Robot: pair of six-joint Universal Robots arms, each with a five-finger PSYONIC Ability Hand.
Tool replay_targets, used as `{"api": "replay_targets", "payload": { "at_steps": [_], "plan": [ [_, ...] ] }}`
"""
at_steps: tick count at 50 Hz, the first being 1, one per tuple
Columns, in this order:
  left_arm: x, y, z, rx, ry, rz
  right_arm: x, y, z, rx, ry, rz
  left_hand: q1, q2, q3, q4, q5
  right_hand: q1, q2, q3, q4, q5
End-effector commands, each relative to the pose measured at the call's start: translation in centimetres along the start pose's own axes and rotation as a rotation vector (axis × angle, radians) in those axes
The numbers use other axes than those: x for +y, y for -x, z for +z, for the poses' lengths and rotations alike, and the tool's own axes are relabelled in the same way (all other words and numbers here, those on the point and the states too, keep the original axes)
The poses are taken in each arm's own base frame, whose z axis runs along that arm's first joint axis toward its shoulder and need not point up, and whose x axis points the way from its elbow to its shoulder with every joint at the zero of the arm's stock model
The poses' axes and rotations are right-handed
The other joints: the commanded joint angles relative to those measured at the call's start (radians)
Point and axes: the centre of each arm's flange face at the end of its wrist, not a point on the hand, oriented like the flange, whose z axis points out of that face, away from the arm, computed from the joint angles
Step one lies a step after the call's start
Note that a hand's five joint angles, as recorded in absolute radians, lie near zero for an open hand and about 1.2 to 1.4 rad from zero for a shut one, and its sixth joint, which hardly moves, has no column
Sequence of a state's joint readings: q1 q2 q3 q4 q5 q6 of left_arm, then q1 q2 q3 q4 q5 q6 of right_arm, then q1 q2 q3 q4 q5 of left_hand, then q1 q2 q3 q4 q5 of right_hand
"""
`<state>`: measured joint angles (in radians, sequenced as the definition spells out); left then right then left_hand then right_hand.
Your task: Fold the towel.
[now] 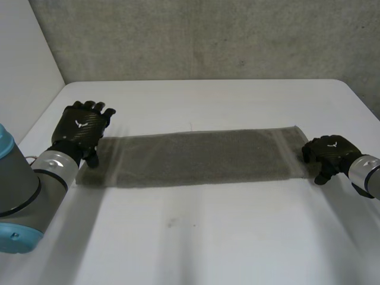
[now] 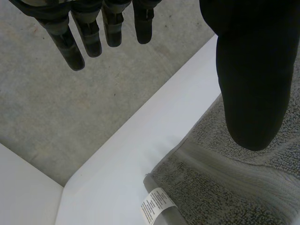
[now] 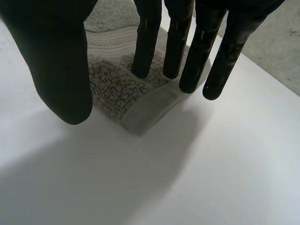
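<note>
Nearest lies a bare stretch of white tabletop (image 1: 196,237), with the left arm (image 1: 24,190) coming in over it at one side. Beyond that the towel (image 1: 196,157) is spread flat as one long, narrow grey strip running side to side, its long edges roughly straight and its surface smooth, without bunching.

At its left end is the left hand (image 1: 83,127), palm down over the corner area. In the left wrist view its fingers (image 2: 70,47) are straight and spread apart from the thumb (image 2: 253,84), holding nothing — an open hand above the cloth. Under it the towel shows looped terry pile, a flatter woven band near the end, and a small white label (image 2: 157,205) at the corner hem.

At the right end is the right hand (image 1: 329,153), low at the towel's near corner. Its fingers (image 3: 187,61) are straight, tips over the hemmed corner, thumb (image 3: 61,70) well apart — open, not pinching; I cannot tell whether the tips touch the cloth.

Farther back the tabletop runs on to a grey concrete wall (image 1: 208,35).
</note>
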<state>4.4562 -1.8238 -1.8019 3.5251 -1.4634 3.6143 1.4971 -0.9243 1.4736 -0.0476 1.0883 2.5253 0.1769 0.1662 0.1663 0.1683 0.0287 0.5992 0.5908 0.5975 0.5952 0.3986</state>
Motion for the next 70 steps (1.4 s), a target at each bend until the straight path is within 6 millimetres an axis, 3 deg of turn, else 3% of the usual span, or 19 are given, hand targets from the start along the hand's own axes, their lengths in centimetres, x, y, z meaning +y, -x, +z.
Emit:
{"api": "replay_targets", "payload": {
  "at_steps": [1,8,15,21,28,37,43,47,48,50,51,53,54,56,61,66,68,69,70],
  "plan": [
    [0.1,-0.1,-0.1,0.004,0.004,-0.001,0.3,-0.3,0.7,0.023,-0.024,-0.014,-0.002,0.008,0.008,0.006,-0.029,0.269,0.277,0.270,0.273,0.295],
    [0.2,-0.1,-0.1,0.003,0.006,-0.001,0.3,-0.6,1.0,0.035,-0.039,-0.021,-0.002,0.008,0.008,0.006,-0.029,0.796,0.804,0.798,0.800,0.822],
    [0.1,-0.1,-0.1,0.002,0.005,-0.001,0.1,-1.7,1.0,0.072,-0.043,-0.016,-0.002,0.008,0.008,0.006,-0.029,0.797,0.806,0.799,0.801,0.823],
    [0.1,-0.1,-0.1,0.001,0.005,-0.001,0.9,-5.3,0.7,0.184,-0.009,-0.005,-0.002,0.008,0.008,0.006,-0.029,0.797,0.806,0.799,0.801,0.823],
    [-0.1,0.1,-0.3,-0.003,0.007,-0.003,2.2,-13.3,-1.2,0.384,0.041,-0.049,-0.002,0.008,0.008,0.006,-0.029,0.797,0.806,0.799,0.801,0.823],
    [-0.4,0.4,-0.4,-0.011,-0.002,-0.002,-2.1,-14.1,-2.1,0.427,-0.023,-0.112,-0.002,0.008,0.008,0.006,-0.029,0.797,0.806,0.799,0.801,0.823],
    [-0.7,0.6,-0.5,-0.018,-0.011,-0.002,-10.4,-6.3,-0.8,0.317,-0.258,-0.147,-0.002,0.008,0.008,0.006,-0.029,0.797,0.806,0.799,0.801,0.823],
    [-1.2,0.8,-0.6,-0.024,-0.025,-0.014,-15.1,3.5,-0.3,0.143,-0.437,-0.226,-0.002,0.008,0.008,0.006,-0.029,0.797,0.806,0.799,0.801,0.823],
    [-1.2,0.8,-0.6,-0.024,-0.025,-0.014,-15.1,3.5,-0.3,0.143,-0.437,-0.226,-0.002,0.008,0.008,0.006,-0.029,0.797,0.806,0.799,0.801,0.823],
    [-1.6,0.8,-0.7,-0.027,-0.037,-0.034,-16.0,10.7,-0.5,-0.010,-0.500,-0.261,-0.002,0.008,0.008,0.006,-0.029,0.797,0.806,0.799,0.801,0.823],
    [-1.6,0.8,-0.7,-0.027,-0.037,-0.034,-16.0,10.7,-0.5,-0.010,-0.501,-0.262,-0.002,0.008,0.008,0.006,-0.029,0.797,0.806,0.799,0.801,0.823],
    [-1.9,0.9,-0.8,-0.028,-0.047,-0.053,-15.2,18.1,-0.9,-0.179,-0.521,-0.294,-0.002,0.008,0.008,0.006,-0.029,0.797,0.806,0.799,0.801,0.823],
    [-1.9,0.9,-0.8,-0.028,-0.047,-0.053,-15.2,18.1,-0.9,-0.180,-0.521,-0.294,-0.002,0.008,0.008,0.006,-0.029,0.797,0.806,0.799,0.801,0.823],
    [-2.1,0.8,-0.8,-0.026,-0.055,-0.064,-13.8,23.6,-1.7,-0.305,-0.519,-0.331,-0.002,0.008,0.008,0.006,-0.029,0.797,0.806,0.799,0.801,0.823],
    [-2.8,0.1,-0.9,-0.005,-0.079,-0.059,-10.5,28.2,-1.9,-0.411,-0.462,-0.390,-0.002,0.008,0.008,0.006,-0.029,0.797,0.806,0.799,0.801,0.823],
    [-3.4,-0.7,-0.6,0.017,-0.100,-0.055,-8.9,29.3,-1.9,-0.425,-0.427,-0.429,-0.002,0.008,0.008,0.006,-0.029,0.797,0.806,0.799,0.801,0.823],
    [-3.6,-1.3,-0.5,0.036,-0.108,-0.056,-9.1,29.2,-2.0,-0.421,-0.425,-0.427,-0.002,0.008,0.008,0.006,-0.029,0.440,0.448,0.442,0.444,0.466],
    [-3.8,-2.2,-0.3,0.060,-0.116,-0.054,-9.3,28.6,-2.0,-0.402,-0.417,-0.418,-0.002,0.008,0.008,0.006,-0.029,-0.261,-0.252,-0.259,-0.256,-0.234],
    [-3.8,-2.2,-0.3,0.061,-0.116,-0.054,-9.3,28.6,-2.0,-0.402,-0.417,-0.418,-0.002,0.008,0.008,0.006,-0.029,-0.268,-0.259,-0.266,-0.263,-0.241]
  ]
}}
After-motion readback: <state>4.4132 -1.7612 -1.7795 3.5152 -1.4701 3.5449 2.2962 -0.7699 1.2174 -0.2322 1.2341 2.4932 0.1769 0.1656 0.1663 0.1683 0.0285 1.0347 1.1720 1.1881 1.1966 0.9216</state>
